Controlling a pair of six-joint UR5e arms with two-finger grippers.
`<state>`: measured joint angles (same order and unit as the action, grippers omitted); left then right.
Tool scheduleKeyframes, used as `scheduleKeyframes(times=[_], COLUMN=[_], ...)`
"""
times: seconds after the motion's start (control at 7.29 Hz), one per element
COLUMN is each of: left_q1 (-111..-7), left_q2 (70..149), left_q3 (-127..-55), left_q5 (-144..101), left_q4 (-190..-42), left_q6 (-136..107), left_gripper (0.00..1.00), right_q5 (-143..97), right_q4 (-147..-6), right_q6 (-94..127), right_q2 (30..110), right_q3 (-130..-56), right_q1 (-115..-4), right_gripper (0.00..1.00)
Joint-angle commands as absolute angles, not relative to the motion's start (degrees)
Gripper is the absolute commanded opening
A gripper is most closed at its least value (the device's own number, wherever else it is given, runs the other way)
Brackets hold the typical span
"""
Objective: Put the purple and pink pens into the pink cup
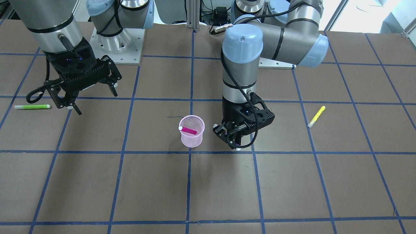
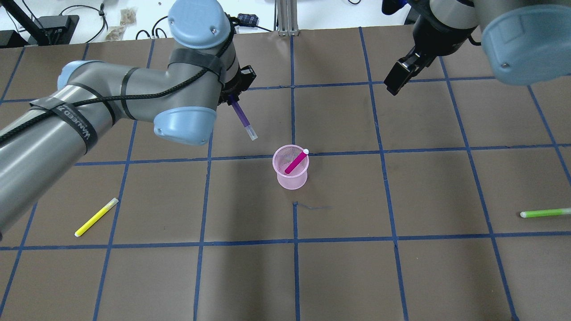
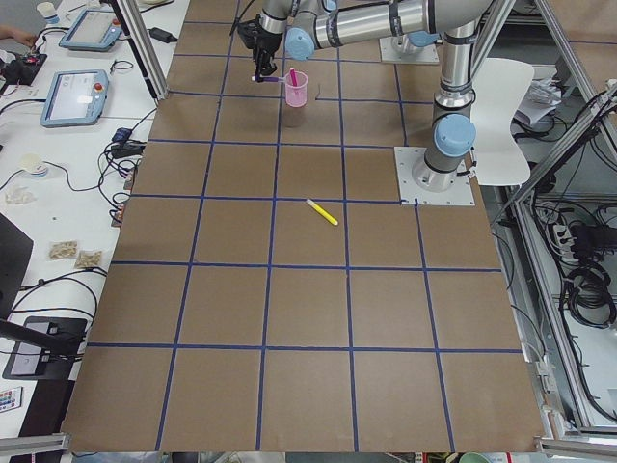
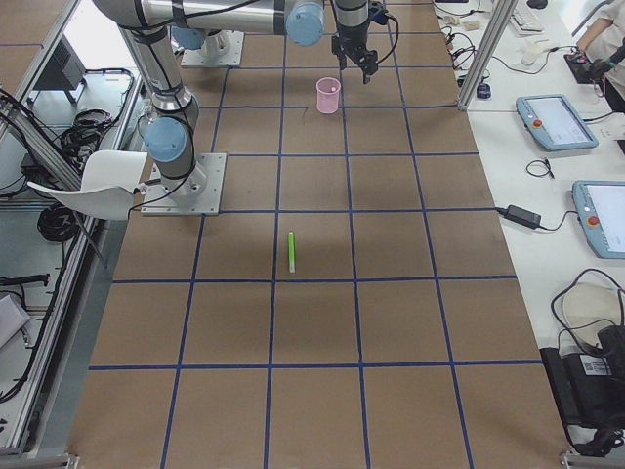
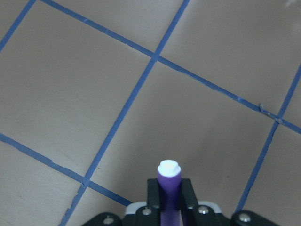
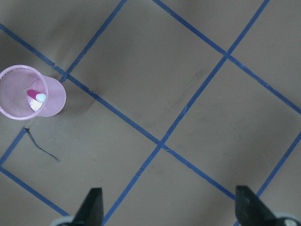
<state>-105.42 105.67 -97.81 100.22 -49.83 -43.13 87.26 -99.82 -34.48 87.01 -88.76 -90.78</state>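
The pink mesh cup (image 2: pixel 292 180) stands upright near the table's middle, also in the front view (image 1: pixel 191 140) and the right wrist view (image 6: pixel 54 101). The pink pen (image 2: pixel 295 162) leans inside it, white cap at the rim. My left gripper (image 2: pixel 232 96) is shut on the purple pen (image 2: pixel 243 118), which points down and tilts toward the cup, apart from it. The left wrist view shows the pen's white end (image 5: pixel 169 167) between the fingers. My right gripper (image 1: pixel 87 94) is open and empty, held high and well away from the cup.
A yellow pen (image 2: pixel 96 217) lies on the table on my left side. A green pen (image 2: pixel 544 213) lies at the far right. The brown table is marked by a blue tape grid (image 2: pixel 294 158). A thin dark scribble (image 2: pixel 312 206) sits just in front of the cup.
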Motion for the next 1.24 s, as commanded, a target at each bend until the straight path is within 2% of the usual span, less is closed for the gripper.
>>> scheduleKeyframes(times=[0.0,0.41,1.1], left_q1=[-109.76,-113.54,-115.49], left_q2=[106.52,107.4,108.37], left_q3=[-102.55,-102.83,-105.2], left_q5=[103.01,105.47,105.39], left_q4=[-39.34,-39.11,-38.85], left_q6=[-46.92,-49.04,-49.13], left_gripper=[0.0,0.0,0.0], right_q5=[89.02,89.3,92.29], right_q4=[-94.23,-94.13,-94.04], right_q6=[-17.23,-2.15,-0.09], right_q2=[86.49,87.09,87.01], right_q3=[-84.21,-84.72,-85.34], right_q1=[-92.89,-94.04,-94.57], right_gripper=[1.0,1.0,1.0])
